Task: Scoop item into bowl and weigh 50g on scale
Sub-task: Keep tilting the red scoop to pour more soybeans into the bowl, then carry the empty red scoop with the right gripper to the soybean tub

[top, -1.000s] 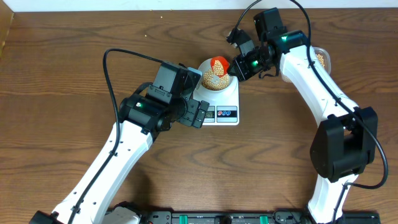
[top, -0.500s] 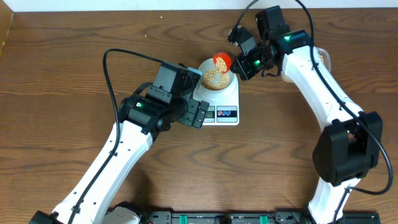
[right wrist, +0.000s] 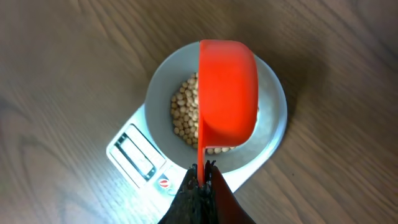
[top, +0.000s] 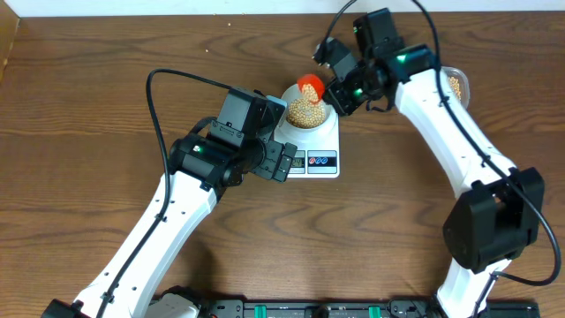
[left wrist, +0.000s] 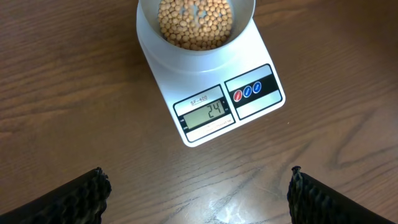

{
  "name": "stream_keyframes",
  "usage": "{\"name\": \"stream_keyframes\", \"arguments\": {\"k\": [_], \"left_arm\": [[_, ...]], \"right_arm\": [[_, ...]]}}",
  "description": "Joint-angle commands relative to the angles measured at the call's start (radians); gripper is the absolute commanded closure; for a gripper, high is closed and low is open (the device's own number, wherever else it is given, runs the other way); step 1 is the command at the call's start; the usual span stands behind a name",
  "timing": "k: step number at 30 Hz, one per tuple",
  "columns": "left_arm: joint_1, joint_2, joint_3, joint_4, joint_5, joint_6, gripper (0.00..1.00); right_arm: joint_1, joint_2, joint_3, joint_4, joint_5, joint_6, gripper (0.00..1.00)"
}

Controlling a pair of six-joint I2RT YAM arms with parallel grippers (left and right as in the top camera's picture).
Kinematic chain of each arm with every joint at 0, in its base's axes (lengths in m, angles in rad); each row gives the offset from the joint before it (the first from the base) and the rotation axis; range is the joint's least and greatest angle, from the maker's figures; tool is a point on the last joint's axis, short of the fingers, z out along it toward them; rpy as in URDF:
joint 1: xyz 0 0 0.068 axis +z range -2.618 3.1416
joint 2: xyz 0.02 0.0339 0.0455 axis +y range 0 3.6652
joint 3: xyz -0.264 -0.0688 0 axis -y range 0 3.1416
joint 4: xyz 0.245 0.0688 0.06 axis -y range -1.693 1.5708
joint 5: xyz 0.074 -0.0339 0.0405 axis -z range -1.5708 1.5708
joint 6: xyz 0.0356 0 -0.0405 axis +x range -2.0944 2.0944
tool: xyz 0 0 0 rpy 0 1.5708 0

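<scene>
Since the scale (left wrist: pixel 211 93) reads 24, short of 50, my right gripper (right wrist: pixel 202 177) clamps the orange scoop (right wrist: pixel 227 93) tipped over the bowl (right wrist: pixel 160 87) of beads (right wrist: pixel 183 115) atop the scale, while my left gripper (left wrist: pixel 196 190) hangs spread wide before the scale, display viewable.

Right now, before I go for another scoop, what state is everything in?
Flat white rectangular scale: on, display reads 24.
Small pale blue-white bowl: on the scale, partly filled with tan-yellow beads.
Orange plastic scoop: tipped mouth-down over bowl.
Right gripper: shut on scoop handle.
Left gripper: open, empty.
Clear plastic tub: holds beads, mostly hidden.
</scene>
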State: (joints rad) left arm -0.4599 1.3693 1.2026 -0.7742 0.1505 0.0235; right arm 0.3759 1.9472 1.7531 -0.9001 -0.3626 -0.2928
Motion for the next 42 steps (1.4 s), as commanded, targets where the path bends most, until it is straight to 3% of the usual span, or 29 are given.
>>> {"name": "stream_keyframes", "arguments": {"k": [1, 12, 24, 34, 42], "left_arm": [[0.005, 0.003, -0.008, 0.000, -0.009, 0.001, 0.06], [0.005, 0.003, -0.008, 0.000, -0.009, 0.001, 0.07], [0.005, 0.003, -0.008, 0.000, -0.009, 0.001, 0.07], [0.005, 0.003, -0.008, 0.000, -0.009, 0.001, 0.07], [0.005, 0.003, -0.008, 0.000, -0.009, 0.001, 0.06]], "right_arm": [[0.033, -0.045, 0.022, -0.001, 0.127, -0.019, 0.99], [0.135, -0.059, 0.022, -0.001, 0.416, -0.019, 0.99], [0.158, -0.059, 0.022, 0.002, 0.445, -0.018, 0.99], [0.093, -0.059, 0.027, 0.018, 0.225, 0.010, 0.99], [-0.064, -0.073, 0.046, 0.017, -0.019, 0.100, 0.99]]}}
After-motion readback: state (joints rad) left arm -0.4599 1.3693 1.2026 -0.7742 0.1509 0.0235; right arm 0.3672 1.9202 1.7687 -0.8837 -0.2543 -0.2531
